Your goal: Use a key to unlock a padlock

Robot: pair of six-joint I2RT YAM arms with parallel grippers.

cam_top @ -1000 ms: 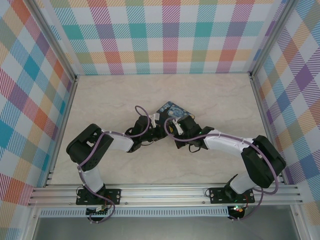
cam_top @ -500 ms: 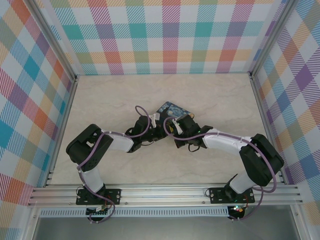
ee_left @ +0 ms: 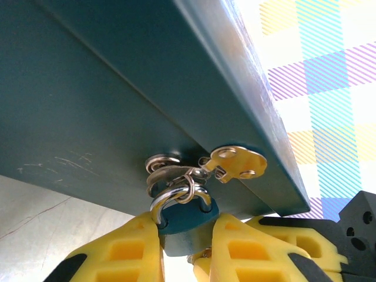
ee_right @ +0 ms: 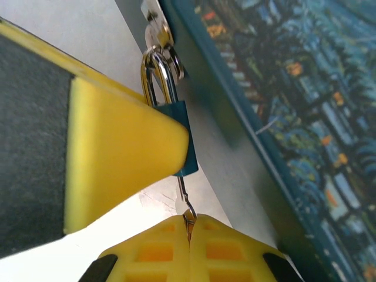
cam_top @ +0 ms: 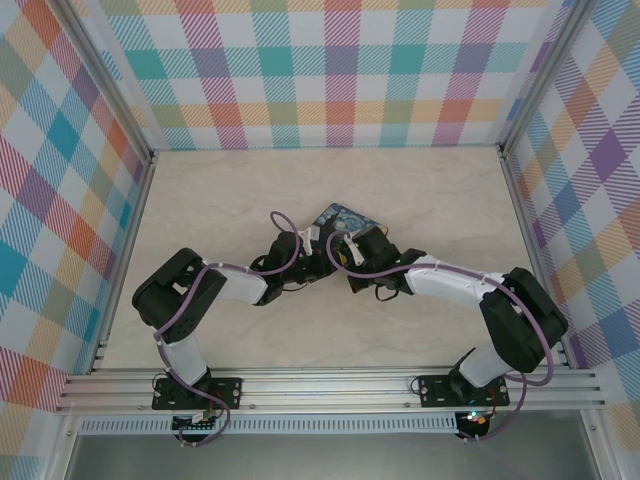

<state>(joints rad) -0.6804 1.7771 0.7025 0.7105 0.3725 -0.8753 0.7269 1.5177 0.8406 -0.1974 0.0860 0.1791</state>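
The small blue padlock (ee_left: 185,218) hangs by its silvery shackle (ee_left: 170,197) from the ring of the brass hasp (ee_left: 235,161) on the dark-blue painted tin (ee_left: 117,88). My left gripper (ee_left: 187,230) is shut on the padlock's body. In the right wrist view the padlock (ee_right: 179,117) sits against one yellow finger (ee_right: 123,147) of the left gripper. The thin key (ee_right: 184,194) runs up into its underside. My right gripper (ee_right: 189,226) is shut on the key's lower end. From above, both grippers meet at the tin's near edge (cam_top: 335,258).
The tin (cam_top: 342,215) lies mid-table on the pale marble-patterned top. Checked walls close the back and both sides, with an aluminium rail (cam_top: 330,385) along the near edge. Purple cables loop over both arms.
The right wrist has turned slightly beside the tin. The left arm and the tin have stayed in place.
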